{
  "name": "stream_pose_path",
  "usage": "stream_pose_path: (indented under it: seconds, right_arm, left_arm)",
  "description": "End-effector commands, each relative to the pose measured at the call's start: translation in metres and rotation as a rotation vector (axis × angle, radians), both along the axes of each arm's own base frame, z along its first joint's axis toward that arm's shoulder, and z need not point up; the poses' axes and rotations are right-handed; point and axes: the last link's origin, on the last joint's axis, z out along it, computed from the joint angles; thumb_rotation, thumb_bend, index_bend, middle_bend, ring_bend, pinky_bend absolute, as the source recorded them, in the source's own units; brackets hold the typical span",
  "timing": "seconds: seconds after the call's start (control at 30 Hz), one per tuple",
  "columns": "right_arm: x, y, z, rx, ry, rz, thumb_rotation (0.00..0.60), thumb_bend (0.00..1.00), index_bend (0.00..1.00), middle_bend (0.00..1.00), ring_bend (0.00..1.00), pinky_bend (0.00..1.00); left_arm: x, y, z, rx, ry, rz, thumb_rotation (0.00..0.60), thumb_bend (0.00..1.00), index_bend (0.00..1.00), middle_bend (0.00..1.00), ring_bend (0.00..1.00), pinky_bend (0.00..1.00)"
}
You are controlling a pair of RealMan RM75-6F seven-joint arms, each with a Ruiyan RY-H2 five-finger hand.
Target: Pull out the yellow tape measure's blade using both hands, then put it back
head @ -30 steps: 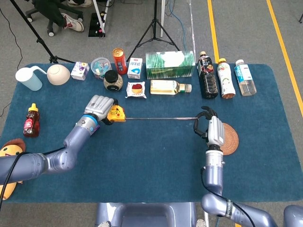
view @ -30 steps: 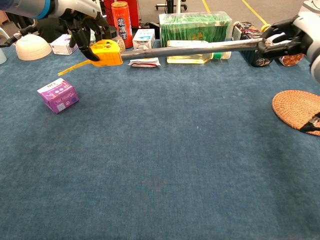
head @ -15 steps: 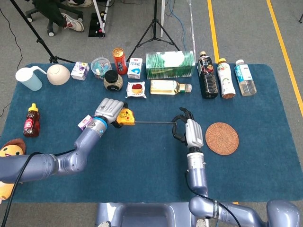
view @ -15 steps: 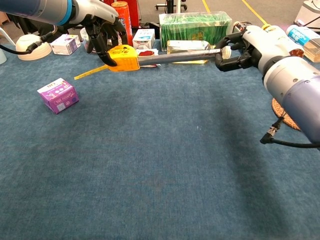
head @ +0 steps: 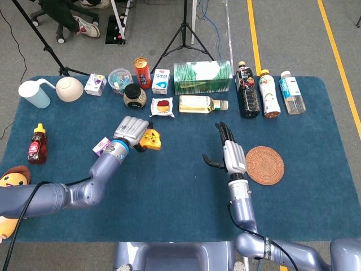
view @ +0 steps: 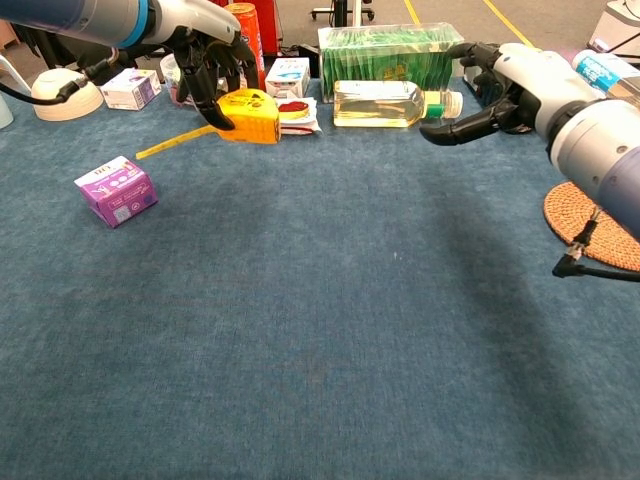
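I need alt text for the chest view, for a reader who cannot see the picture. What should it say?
The robot's left hand grips a yellow tape measure above a blue table, with no blade showing. Its right hand hangs open and empty near a lying bottle. A purple carton sits at left, a woven coaster at right.

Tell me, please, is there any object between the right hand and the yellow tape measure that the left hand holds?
Nothing visible stands between them. The left hand holds the yellow tape measure, and the right hand is open and apart from it; only bare blue tablecloth lies between. The oil bottle lies behind that line.
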Motion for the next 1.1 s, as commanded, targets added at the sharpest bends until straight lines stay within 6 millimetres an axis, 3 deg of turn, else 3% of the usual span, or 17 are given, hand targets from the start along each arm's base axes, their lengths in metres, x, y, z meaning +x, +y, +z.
stream_pose_path:
  seconds: [0.03, 0.43, 0.63, 0.87, 1.1]
  right_arm:
    - [-0.005, -0.001, 0.005, -0.01, 0.006, -0.007, 0.54, 0.3, 0.0, 0.0, 0.01, 0.22]
    - [-0.032, -0.011, 0.025, -0.037, 0.086, -0.034, 0.542, 0.3, 0.0, 0.0, 0.01, 0.22]
    - [-0.047, -0.015, 0.03, -0.048, 0.182, -0.028, 0.54, 0.3, 0.0, 0.01, 0.01, 0.22]
    - [-0.065, -0.015, 0.033, -0.053, 0.304, -0.018, 0.541, 0.3, 0.0, 0.02, 0.01, 0.22]
    - [-0.079, -0.014, 0.038, -0.059, 0.38, -0.013, 0.544, 0.3, 0.0, 0.03, 0.01, 0.22]
  left_arm:
    - [-0.004, 0.0, 0.006, 0.008, 0.004, -0.004, 0.6, 0.35, 0.56, 0.43, 0.37, 0.49]
    - [-0.058, -0.009, 0.052, 0.076, 0.046, 0.025, 0.6, 0.35, 0.56, 0.43, 0.37, 0.49]
    - [-0.103, -0.022, 0.073, 0.115, 0.062, 0.059, 0.6, 0.35, 0.56, 0.43, 0.37, 0.49]
    - [-0.149, -0.034, 0.083, 0.137, 0.068, 0.111, 0.6, 0.35, 0.56, 0.43, 0.37, 0.49]
    - [-0.177, -0.041, 0.083, 0.14, 0.06, 0.146, 0.6, 0.35, 0.56, 0.43, 0.37, 0.49]
